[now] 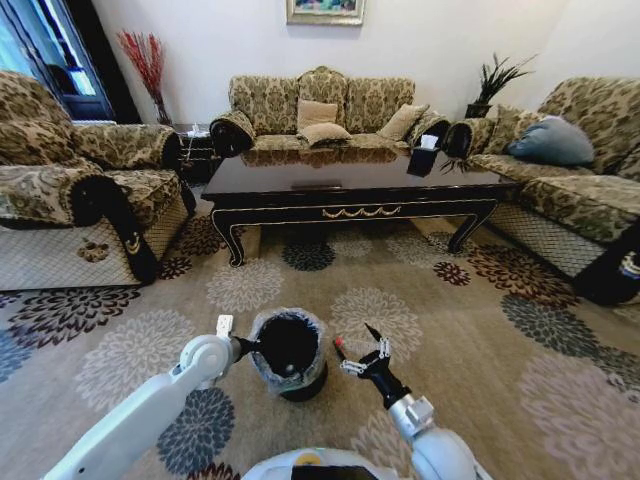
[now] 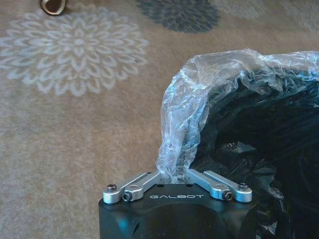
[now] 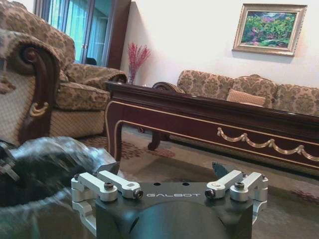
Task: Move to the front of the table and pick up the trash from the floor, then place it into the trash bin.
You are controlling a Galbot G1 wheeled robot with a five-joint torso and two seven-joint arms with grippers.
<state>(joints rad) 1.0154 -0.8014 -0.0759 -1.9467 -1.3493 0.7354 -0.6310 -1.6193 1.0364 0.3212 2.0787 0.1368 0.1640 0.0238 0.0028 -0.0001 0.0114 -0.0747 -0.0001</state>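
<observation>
The trash bin (image 1: 288, 352), black with a clear liner folded over its rim, stands on the flowered floor (image 1: 470, 330) just in front of me. My left gripper (image 1: 243, 346) is at the bin's left rim, shut on the crinkled liner (image 2: 184, 114). My right gripper (image 1: 358, 350) hovers just right of the bin, open, with nothing between its fingers. A tiny red spot (image 1: 338, 344) shows by its near fingertip; I cannot tell what it is. A small round silvery piece of trash (image 2: 52, 5) lies inside the bin. The dark table (image 1: 350, 185) stands beyond the bin.
Patterned sofas ring the table: an armchair (image 1: 70, 190) on the left, a couch (image 1: 325, 115) behind, another sofa (image 1: 570, 170) on the right. A tissue box (image 1: 425, 157) sits on the tabletop. Open carpet lies between bin and table.
</observation>
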